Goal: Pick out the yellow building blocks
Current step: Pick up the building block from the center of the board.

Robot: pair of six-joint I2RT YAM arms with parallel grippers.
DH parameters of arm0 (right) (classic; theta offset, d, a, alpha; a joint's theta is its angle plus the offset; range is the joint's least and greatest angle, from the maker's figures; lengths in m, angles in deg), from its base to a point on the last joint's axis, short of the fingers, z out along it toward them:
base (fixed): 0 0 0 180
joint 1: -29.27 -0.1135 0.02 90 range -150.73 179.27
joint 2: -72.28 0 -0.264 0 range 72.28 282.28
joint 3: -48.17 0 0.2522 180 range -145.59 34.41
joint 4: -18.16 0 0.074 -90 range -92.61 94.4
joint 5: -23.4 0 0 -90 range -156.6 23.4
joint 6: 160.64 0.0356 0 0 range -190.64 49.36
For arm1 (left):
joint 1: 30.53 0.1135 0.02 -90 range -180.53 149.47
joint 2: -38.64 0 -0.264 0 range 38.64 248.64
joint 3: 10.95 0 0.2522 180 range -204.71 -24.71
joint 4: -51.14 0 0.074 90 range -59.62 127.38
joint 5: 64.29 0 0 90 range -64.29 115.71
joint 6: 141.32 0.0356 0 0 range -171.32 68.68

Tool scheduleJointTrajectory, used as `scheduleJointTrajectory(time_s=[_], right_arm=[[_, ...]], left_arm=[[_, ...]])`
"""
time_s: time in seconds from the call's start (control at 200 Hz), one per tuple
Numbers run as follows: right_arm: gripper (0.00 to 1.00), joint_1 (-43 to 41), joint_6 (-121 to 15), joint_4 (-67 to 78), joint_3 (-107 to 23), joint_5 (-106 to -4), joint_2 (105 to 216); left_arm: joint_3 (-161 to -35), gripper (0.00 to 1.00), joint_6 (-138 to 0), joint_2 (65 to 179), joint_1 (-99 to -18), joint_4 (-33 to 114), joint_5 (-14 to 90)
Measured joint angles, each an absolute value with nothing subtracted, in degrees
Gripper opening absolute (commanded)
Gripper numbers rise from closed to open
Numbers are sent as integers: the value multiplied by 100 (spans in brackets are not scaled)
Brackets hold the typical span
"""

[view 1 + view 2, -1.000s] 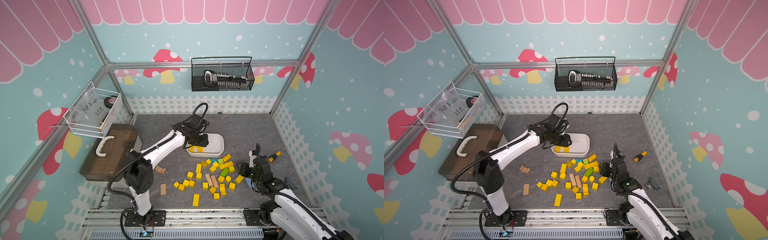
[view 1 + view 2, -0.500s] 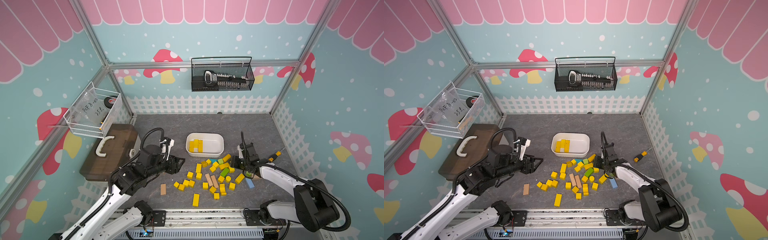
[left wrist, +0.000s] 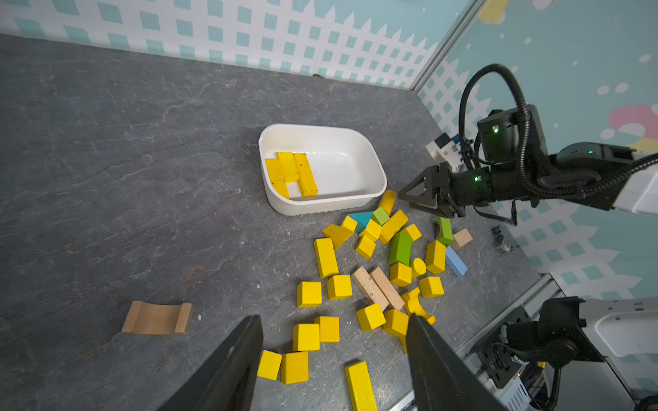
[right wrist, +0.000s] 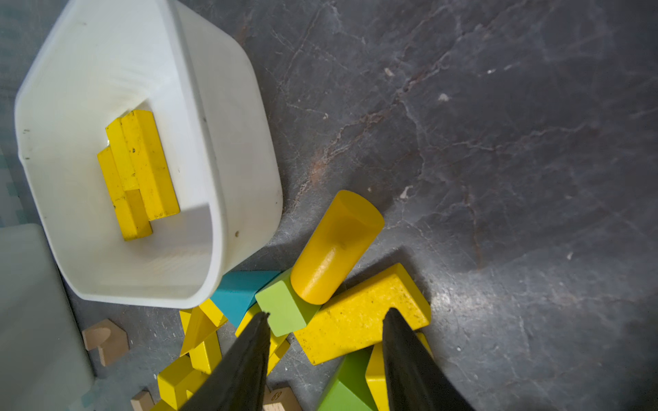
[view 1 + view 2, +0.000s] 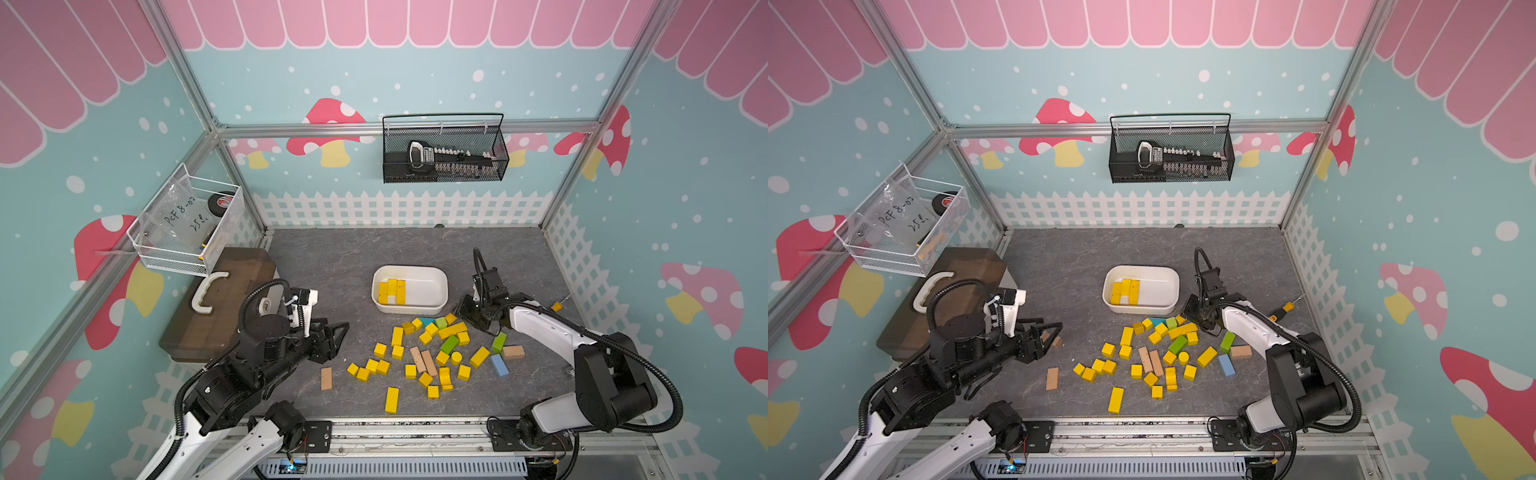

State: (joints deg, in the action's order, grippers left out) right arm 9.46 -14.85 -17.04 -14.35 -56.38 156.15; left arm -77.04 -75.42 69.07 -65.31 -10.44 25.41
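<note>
Plainly, the right gripper [image 4: 327, 313] hangs with jaws spread just short of a bright-yellow wooden cylinder beside the white plastic tub [image 4: 228, 185]. It should probably go for the cylinder, clear of the light-green wooden block [image 4: 285, 306] and the long yellow wooden bar crowding it. Most yellow building blocks [image 5: 397, 336] lie scattered on the grey mat [image 5: 332, 257], a few in the tub. The left gripper [image 3: 334, 316] hovers spread, empty.

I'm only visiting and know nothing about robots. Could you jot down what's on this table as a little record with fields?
Container: white tub
In the tub: a few yellow blocks
On the mat: loose yellow blocks mixed with green blocks, a blue block, plain wooden blocks
Left pincer: open, empty
Right pincer: open, low beside a yellow cylinder near the tub
</note>
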Motion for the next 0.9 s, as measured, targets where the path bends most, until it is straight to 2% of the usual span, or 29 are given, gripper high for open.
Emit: scheduleJointTrajectory(time_s=[0.3, 0.585, 0.896], right_arm=[[48, 946, -777, -2145, -1898, -5503, 16175], [45, 946, -738, -2195, -2326, -5369, 16883], [39, 946, -788, -2239, -2379, -5398, 17104]], left_arm=[[-7665, 73, -7564, 6807, -6345, -991, 2587], [-7560, 76, -7564, 6949, -6201, -921, 2777], [-7521, 78, -7588, 6960, -6164, -862, 2854]])
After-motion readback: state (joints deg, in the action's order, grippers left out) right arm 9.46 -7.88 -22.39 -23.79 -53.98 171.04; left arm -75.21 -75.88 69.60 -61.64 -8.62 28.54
